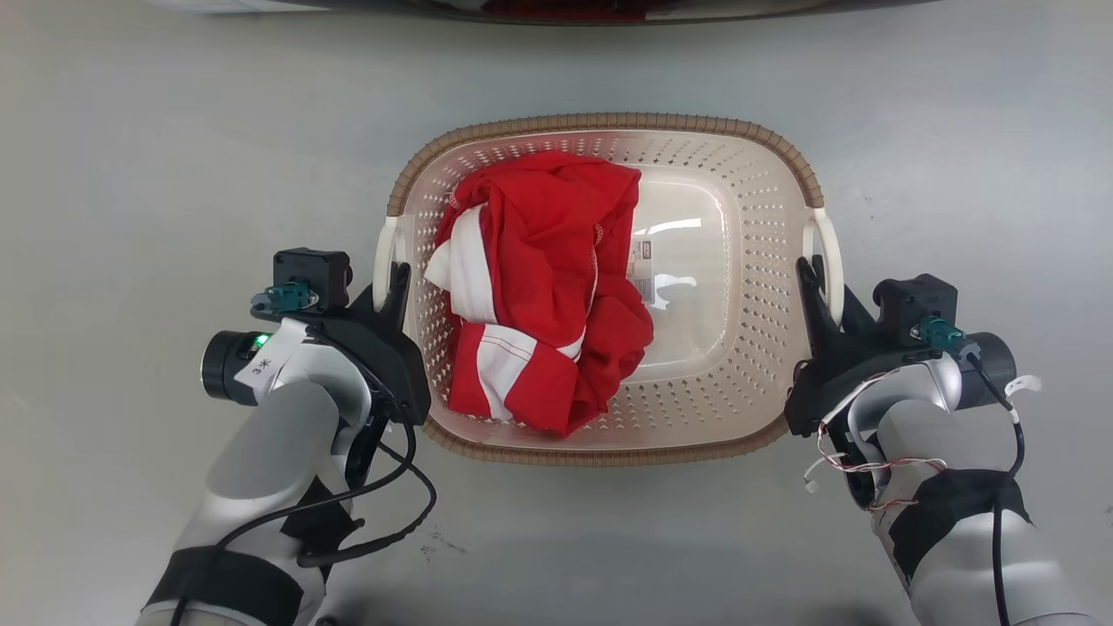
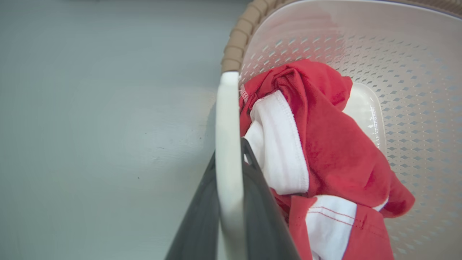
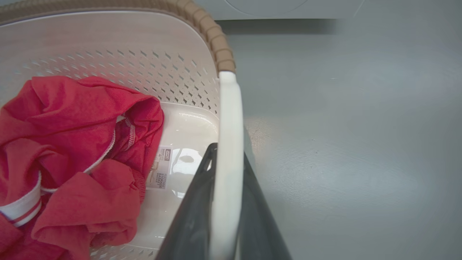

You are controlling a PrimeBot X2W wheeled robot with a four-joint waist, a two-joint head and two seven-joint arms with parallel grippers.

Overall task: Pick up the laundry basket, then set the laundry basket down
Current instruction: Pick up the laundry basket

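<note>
The head camera looks nearly straight down on the whole laundry basket (image 1: pixel 609 120). The wrist cameras sit close against the left handle (image 2: pixel 228 126) and the right handle (image 3: pixel 229 137), facing along the rim, and both take in the red garment (image 2: pixel 325 144).

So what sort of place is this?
Likely a laundry area, or a test room set up as one, though I can't be sure: a cream-white perforated plastic laundry basket holds crumpled red-and-white clothing, above a smooth grey floor.
</note>
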